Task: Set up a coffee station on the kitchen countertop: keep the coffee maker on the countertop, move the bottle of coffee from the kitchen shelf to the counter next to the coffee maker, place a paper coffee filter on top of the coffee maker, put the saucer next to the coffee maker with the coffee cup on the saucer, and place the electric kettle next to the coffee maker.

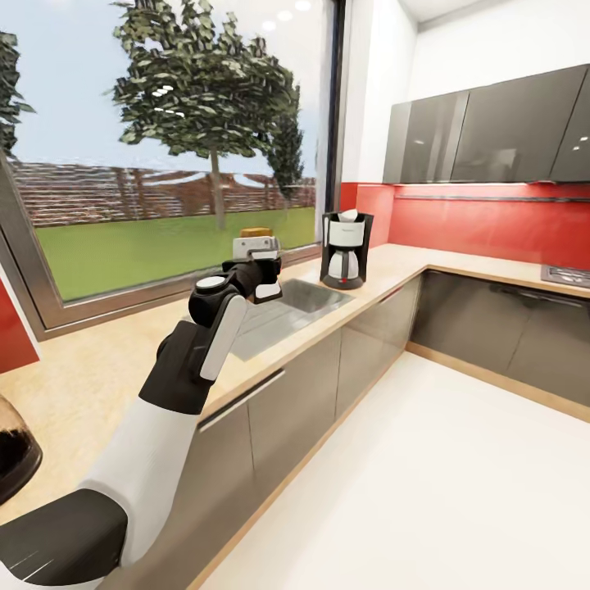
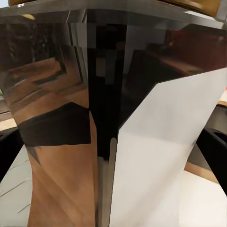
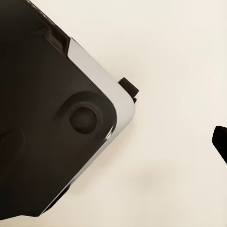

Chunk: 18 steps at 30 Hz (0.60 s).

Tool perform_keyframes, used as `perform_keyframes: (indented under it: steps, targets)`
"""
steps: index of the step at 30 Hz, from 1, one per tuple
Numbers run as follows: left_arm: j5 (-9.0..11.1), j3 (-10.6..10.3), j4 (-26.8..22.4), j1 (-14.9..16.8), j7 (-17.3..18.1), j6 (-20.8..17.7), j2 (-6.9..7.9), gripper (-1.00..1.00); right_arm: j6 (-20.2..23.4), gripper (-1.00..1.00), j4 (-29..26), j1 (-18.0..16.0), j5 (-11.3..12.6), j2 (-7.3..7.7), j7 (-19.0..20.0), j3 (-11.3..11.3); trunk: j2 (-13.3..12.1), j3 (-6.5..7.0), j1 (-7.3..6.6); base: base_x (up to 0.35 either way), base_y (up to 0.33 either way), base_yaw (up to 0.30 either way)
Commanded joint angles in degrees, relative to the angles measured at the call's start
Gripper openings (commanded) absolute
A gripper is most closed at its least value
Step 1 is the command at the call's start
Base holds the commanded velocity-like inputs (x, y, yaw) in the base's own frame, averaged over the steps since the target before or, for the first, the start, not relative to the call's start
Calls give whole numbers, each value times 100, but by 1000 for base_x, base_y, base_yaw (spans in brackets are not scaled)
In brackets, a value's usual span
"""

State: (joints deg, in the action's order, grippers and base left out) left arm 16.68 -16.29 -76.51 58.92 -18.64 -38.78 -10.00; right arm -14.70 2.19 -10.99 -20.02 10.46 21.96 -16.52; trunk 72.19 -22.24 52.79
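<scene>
Kettle [image 1: 15,455] of dark glass shows partly at the lower left edge, on the table [image 1: 90,369]. In the middle, the left arm reaches over the table toward the steel sink [image 1: 299,303]; its left claw [image 1: 258,260] grips the bottle of coffee [image 1: 256,244] with gold cap. Right of centre, the coffee maker [image 1: 345,249] stands upright on the table beside the sink, a white paper coffee filter [image 1: 350,215] on its top. The right claw's state I cannot tell.

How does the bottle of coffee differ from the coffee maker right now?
The bottle of coffee is up in the left gripper; the coffee maker stands on the countertop. The bottle has a gold cap, the maker a black frame. Only the maker shows a white front.
</scene>
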Motion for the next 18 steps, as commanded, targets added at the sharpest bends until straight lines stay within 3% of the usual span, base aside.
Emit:
perform_keyframes:
  steps: [1, 18]
  targets:
    - [55, -5, -5, 6, -52, -15, 0, -100, -44, 100, 18, -9, -2, 0, 1, -27, 46, -25, 23, 0, 0, 0]
    - [55, -5, -4, 6, -52, -15, 0, -100, -46, 100, 18, -9, -2, 0, 1, -27, 728, -330, 396, 0, 0, 0]
